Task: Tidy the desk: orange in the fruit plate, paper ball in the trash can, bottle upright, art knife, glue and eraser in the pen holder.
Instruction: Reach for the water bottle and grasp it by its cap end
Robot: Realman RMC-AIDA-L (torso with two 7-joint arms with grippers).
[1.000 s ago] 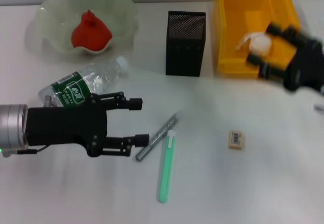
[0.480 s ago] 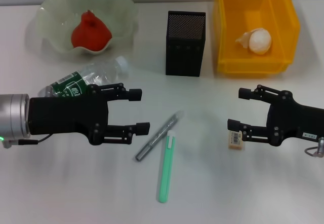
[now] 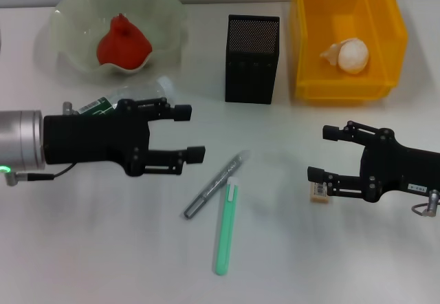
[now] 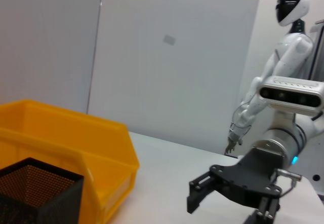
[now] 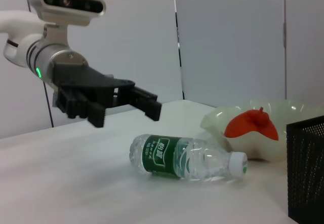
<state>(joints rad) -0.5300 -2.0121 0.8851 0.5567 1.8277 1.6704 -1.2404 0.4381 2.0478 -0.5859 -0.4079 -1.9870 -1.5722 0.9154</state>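
Observation:
The orange (image 3: 122, 42) sits in the fruit plate (image 3: 69, 8). The paper ball (image 3: 350, 55) lies in the yellow trash can (image 3: 309, 49). The bottle (image 3: 141, 91) lies on its side, mostly hidden under my open left gripper (image 3: 189, 133), which hovers over it. In the right wrist view the bottle (image 5: 182, 158) lies below that gripper (image 5: 126, 107). My open right gripper (image 3: 322, 154) is over the eraser (image 3: 320, 191), its lower finger at the block's edge. The grey art knife (image 3: 214, 186) and green glue stick (image 3: 225, 230) lie at the table's middle. The pen holder (image 3: 252, 58) stands behind them.
The left wrist view shows the trash can (image 4: 76, 143), the pen holder (image 4: 35, 188) and my right gripper (image 4: 228, 203) farther off. A white humanoid robot (image 4: 283, 46) stands in the background beyond the table.
My right gripper left the paper ball in the trash can and came down and backward to the eraser. My left gripper moved forward a little over the bottle.

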